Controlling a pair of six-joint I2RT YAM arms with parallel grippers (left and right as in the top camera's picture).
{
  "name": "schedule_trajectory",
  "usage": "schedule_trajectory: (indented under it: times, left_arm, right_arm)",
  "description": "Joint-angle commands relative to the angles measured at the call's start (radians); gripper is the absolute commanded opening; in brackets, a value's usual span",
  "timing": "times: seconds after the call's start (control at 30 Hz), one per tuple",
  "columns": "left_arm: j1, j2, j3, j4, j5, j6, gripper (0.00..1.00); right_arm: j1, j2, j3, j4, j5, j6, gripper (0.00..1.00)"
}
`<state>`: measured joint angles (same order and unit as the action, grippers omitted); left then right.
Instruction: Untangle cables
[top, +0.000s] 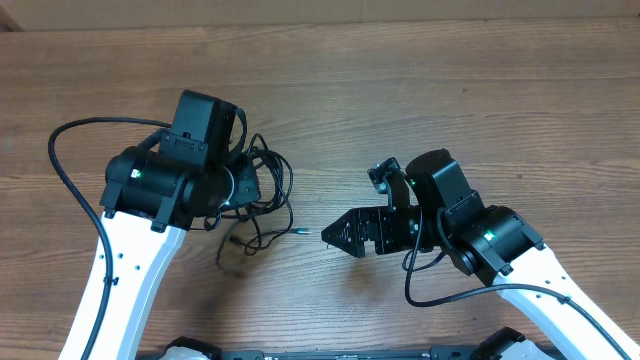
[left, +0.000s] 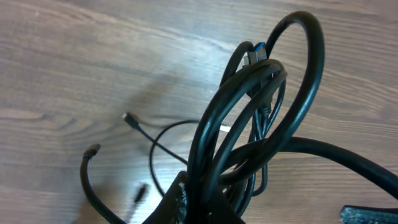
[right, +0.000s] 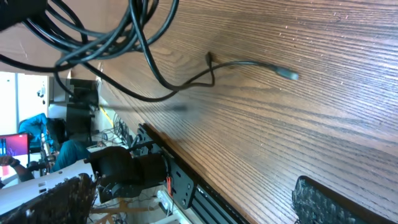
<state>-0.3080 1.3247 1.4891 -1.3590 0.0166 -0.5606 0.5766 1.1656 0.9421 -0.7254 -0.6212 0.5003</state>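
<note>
Cables (left: 249, 124): one looped knot, raised off the table (top: 450, 80). It looks pinched at its base by my left gripper (left: 189, 208), several strands together. One loose plug end (right: 287, 74) runs out of the knot and hangs above the wood. Right gripper (top: 340, 240) sits just past that plug end, away from the knot, fingers spread wide and empty.

Risks, my read:
- Pulling the plug end while the left clamps several strands could cinch the knot.
- The thin cord could slip out of the pads.
</note>
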Motion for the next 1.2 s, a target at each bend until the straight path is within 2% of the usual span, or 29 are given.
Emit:
schedule_trajectory:
  times: [0.0,0.43,0.63,0.7,0.8,1.0,1.1,1.17]
  left_arm:
    - [-0.007,-0.012,-0.025,-0.01,-0.023,-0.05,0.05]
    - [-0.085,-0.012,-0.171,0.007,-0.021,-0.105,0.04]
    - [-0.135,-0.012,-0.263,0.075,-0.018,-0.255,0.05]
    - [-0.154,-0.012,-0.31,0.118,-0.01,-0.302,0.04]
    - [-0.188,-0.01,-0.406,0.238,0.032,-0.311,0.04]
    - [-0.238,0.008,-0.643,0.563,0.257,-0.335,0.04]
    - [-0.243,0.03,-0.727,0.649,0.316,-0.361,0.04]
    - [-0.241,0.046,-0.755,0.655,0.304,-0.359,0.04]
  right_arm:
    - [0.001,-0.019,0.007,0.005,0.003,-0.003,1.0]
    - [0.001,-0.019,0.007,0.005,0.003,-0.003,1.0]
    - [0.001,-0.019,0.007,0.005,0.003,-0.003,1.0]
    - [0.001,-0.019,0.007,0.005,0.003,-0.003,1.0]
    - [0.001,-0.019,0.007,0.005,0.003,-0.003,1.0]
    - [0.001,-0.019,0.007,0.005,0.003,-0.003,1.0]
    - [0.001,-0.019,0.007,0.005,0.003,-0.003,1.0]
    - [0.001,-0.019,0.007,0.005,0.003,-0.003,1.0]
